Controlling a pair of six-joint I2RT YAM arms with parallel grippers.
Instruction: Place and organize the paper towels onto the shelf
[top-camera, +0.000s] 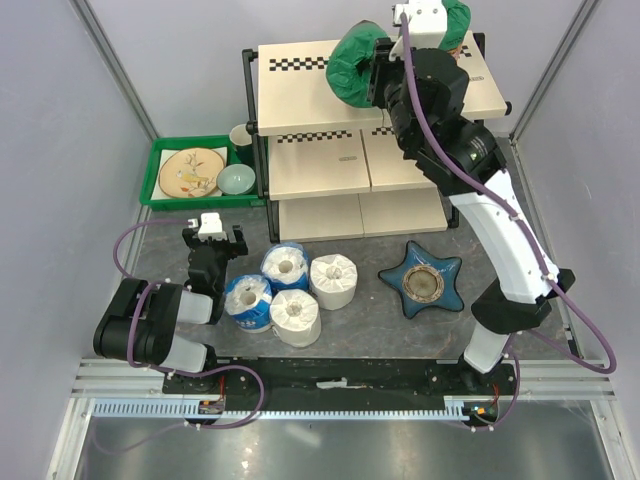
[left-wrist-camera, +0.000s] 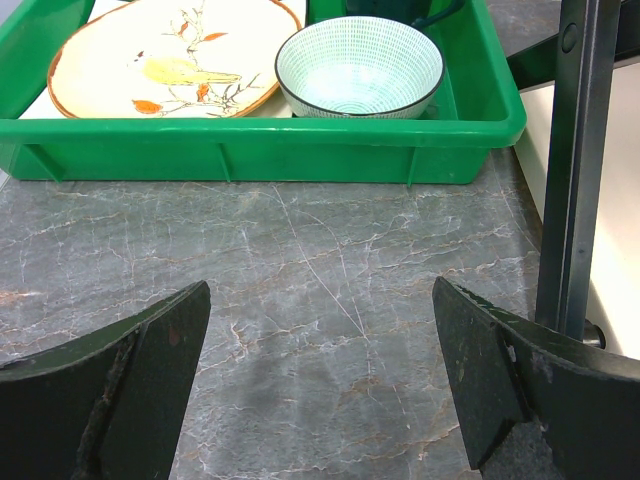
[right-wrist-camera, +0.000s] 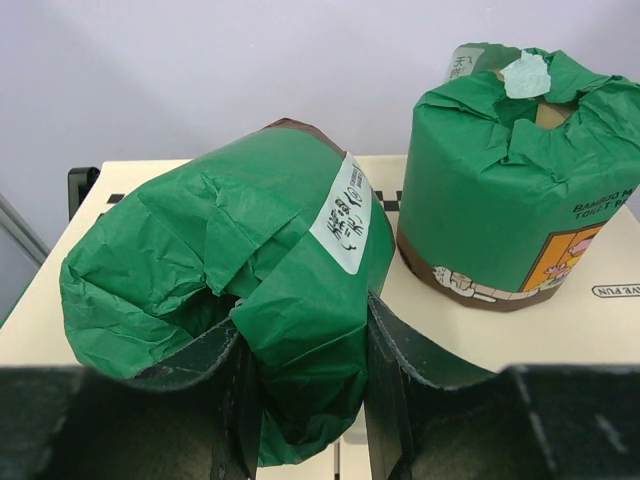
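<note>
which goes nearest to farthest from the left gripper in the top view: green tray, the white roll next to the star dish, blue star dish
From the left gripper:
1. green tray, just ahead of it.
2. white roll, off to its right, at the right end of the cluster of rolls.
3. blue star dish, farther right, beyond the rolls.

Plain pale grey walls (top-camera: 50, 150) enclose a dark grey marble-patterned tabletop (left-wrist-camera: 330, 260) under even light.
</note>
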